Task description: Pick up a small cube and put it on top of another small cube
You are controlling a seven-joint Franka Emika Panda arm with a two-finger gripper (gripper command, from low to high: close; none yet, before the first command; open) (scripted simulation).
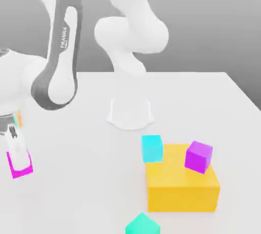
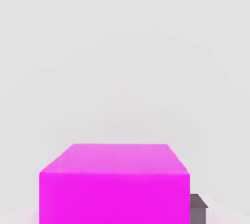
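Pale tabletop [image 1: 92, 177], magenta block [image 2: 114, 196]; exterior view, cyan cube [image 1: 152, 149]

So you're looking at a pretty bare setup here. Your pale, nearly white tabletop [image 1: 86, 192] is stretching across the scene, and past its far edge a plain grey backdrop [image 1: 193, 34] is rising behind it. That backdrop is getting darker toward the tabletop's far edge, and it's also showing beyond the tabletop's slanting edge on the exterior view's right. Your light is looking bright and even, kinda washing the tabletop out.
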